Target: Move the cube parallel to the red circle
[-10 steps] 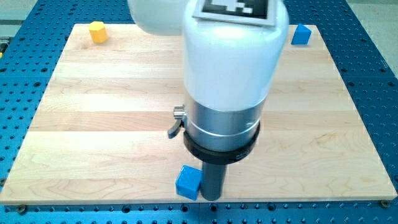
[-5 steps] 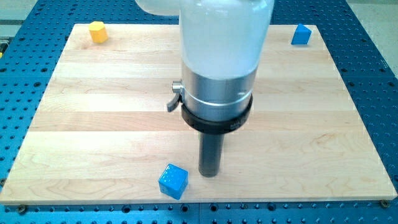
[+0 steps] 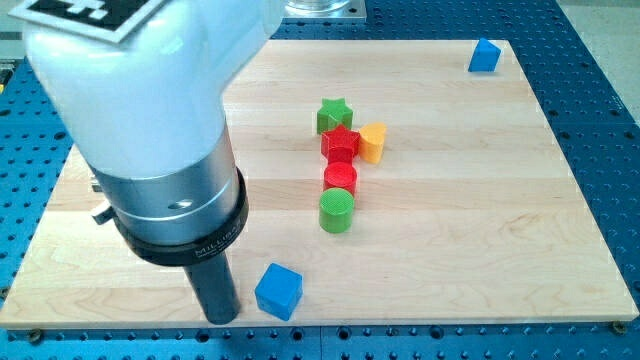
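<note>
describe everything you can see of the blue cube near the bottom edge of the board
The blue cube is a small solid block, bright blue with a matte, painted look. It sits flat on the wooden board near the view's bottom edge, turned so one corner faces the camera, top face and two sides showing. My tip stands just to its left, with a narrow gap, apparently not touching. The red cylinder lies well above and right.

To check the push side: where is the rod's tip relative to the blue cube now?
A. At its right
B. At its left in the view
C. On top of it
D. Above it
B: my tip stands just left of the blue cube.
</note>
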You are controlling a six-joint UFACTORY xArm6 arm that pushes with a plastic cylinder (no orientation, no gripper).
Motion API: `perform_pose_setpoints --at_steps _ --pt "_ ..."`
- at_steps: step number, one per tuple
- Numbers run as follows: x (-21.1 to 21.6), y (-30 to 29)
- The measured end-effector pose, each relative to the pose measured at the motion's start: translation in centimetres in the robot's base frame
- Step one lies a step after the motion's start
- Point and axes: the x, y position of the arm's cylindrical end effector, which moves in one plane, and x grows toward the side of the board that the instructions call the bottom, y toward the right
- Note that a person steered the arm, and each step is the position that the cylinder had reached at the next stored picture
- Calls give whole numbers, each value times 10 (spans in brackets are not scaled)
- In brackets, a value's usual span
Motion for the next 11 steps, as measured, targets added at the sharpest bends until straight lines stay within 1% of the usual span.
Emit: perform_pose_setpoints --at_steps 3,4,5,8,9,10,11 --pt "-3 76" --pt "-8 138" --pt "-29 153" --pt "-36 123" --pt "-61 130" --pt "-79 173" --pt "-85 226"
